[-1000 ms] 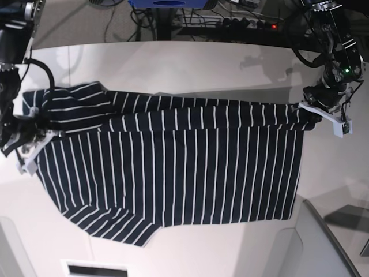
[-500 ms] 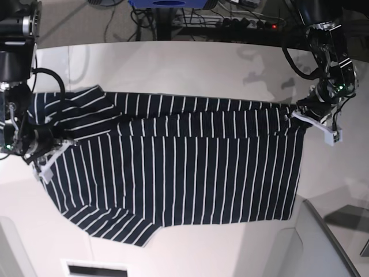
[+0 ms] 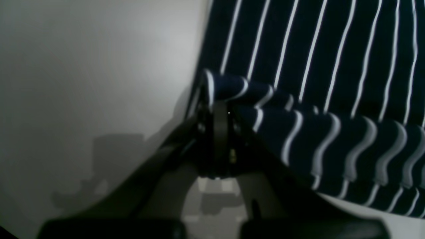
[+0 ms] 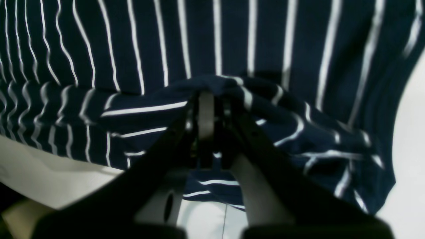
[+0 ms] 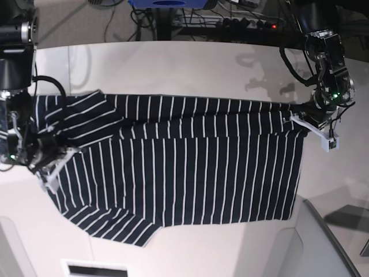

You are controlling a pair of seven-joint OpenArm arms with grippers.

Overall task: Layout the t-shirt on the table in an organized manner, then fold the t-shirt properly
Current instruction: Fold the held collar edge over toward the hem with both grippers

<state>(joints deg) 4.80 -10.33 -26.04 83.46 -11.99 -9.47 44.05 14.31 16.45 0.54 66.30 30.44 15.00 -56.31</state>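
Base view: t-shirt (image 5: 190, 167) stretched between left hand (image 5: 297, 118), right hand (image 5: 60, 153).

Left gripper (image 5: 301, 117): I see jaws clamped, arm angled down from the far side.
Right gripper (image 5: 53, 154): jaws clamped, wrist low.

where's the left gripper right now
In the base view the left gripper is at the right side, shut on the far right corner of the t-shirt, just above the table.
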